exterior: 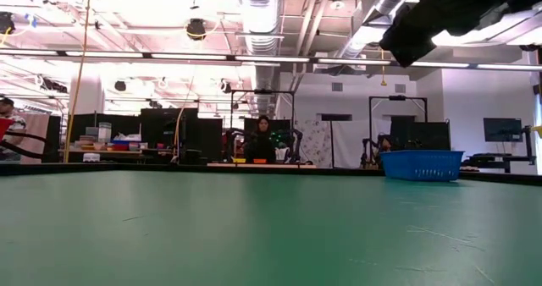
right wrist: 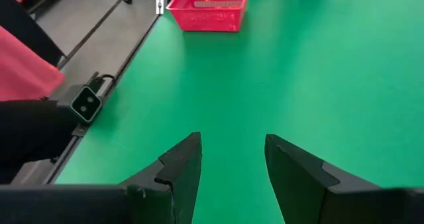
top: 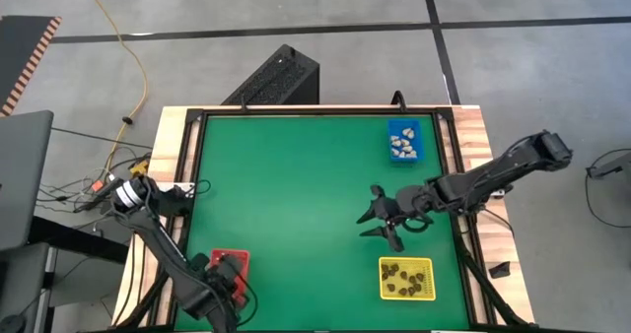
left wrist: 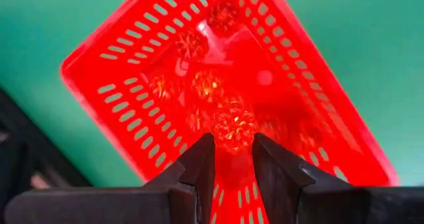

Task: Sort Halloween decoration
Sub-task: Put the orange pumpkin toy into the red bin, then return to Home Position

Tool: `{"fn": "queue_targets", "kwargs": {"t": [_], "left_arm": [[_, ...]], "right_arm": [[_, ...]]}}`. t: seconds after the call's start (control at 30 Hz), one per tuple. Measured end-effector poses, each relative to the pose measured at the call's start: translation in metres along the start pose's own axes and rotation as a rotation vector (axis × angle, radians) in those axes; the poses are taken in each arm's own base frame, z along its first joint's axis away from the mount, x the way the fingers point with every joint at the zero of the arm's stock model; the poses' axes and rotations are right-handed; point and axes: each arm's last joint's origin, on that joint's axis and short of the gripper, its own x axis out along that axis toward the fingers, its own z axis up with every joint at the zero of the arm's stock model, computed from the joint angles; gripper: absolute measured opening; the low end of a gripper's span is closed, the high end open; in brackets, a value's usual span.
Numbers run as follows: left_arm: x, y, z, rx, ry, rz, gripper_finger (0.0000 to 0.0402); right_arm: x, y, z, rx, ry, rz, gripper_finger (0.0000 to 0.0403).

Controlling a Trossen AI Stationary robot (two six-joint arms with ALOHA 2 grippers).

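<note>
left pincer (left wrist: 232, 159) grasping an orange trinket (left wrist: 233, 123) above the red tray (left wrist: 119, 91), right pincer (right wrist: 232, 159) released over bare desk (top: 296, 175); risk: trinket bounces out if dropped high.

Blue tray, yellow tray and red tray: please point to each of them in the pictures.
blue tray (top: 390, 128), high view, on its upper left rim.
yellow tray (top: 406, 262), high view, on its top rim.
red tray (left wrist: 126, 71), left wrist view, on its slotted wall.

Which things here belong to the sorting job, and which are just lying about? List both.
Job: red tray holding orange trinkets; blue tray holding whitish trinkets; yellow tray holding dark trinkets.
Lying about: black box; yellow cable.
</note>
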Motion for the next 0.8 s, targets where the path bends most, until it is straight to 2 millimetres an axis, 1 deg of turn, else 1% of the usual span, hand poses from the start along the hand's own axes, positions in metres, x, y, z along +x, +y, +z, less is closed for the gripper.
{"fn": "queue_targets", "kwargs": {"t": [0.1, 0.17, 0.33, 0.4, 0.47, 0.57, 0.63, 0.67, 0.73, 0.8], "left_arm": [[0.015, 0.007, 0.002, -0.024, -0.015, 0.051, 0.0092], [0.019, 0.009, 0.003, -0.011, -0.017, 0.063, 0.0105], [0.016, 0.006, 0.003, 0.041, -0.018, 0.045, 0.0157], [0.009, 0.006, 0.006, 0.087, -0.071, 0.029, 0.0178], [-0.008, 0.003, 0.008, 0.162, -0.208, -0.044, 0.0193], [-0.037, 0.001, 0.014, 0.222, -0.563, -0.187, 0.0202], [-0.048, -0.003, 0.021, 0.244, -0.795, -0.245, 0.0203], [-0.050, -0.006, 0.027, 0.250, -0.883, -0.244, 0.0203], [-0.050, -0.012, 0.047, 0.281, -0.964, -0.190, 0.0203], [-0.046, -0.019, 0.073, 0.330, -0.962, -0.118, 0.0200]], "right_arm": [[0.006, 0.003, -0.001, 0.020, -0.005, 0.013, 0.0196], [0.008, 0.004, -0.002, 0.044, -0.002, 0.017, 0.0196], [0.009, 0.004, -0.001, 0.061, -0.007, 0.017, 0.0196], [0.008, 0.004, -0.001, 0.033, -0.013, 0.021, 0.0196], [0.007, 0.004, 0.001, -0.010, -0.024, 0.025, 0.0196], [0.004, 0.004, 0.003, -0.071, -0.044, 0.028, 0.0196], [-0.001, 0.003, 0.004, -0.124, -0.039, 0.033, 0.0196], [-0.005, 0.003, 0.003, -0.169, -0.025, 0.051, 0.0196], [-0.016, 0.003, 0.003, -0.247, -0.008, 0.065, 0.0196], [-0.030, 0.001, 0.004, -0.280, -0.008, 0.055, 0.0195]]}}
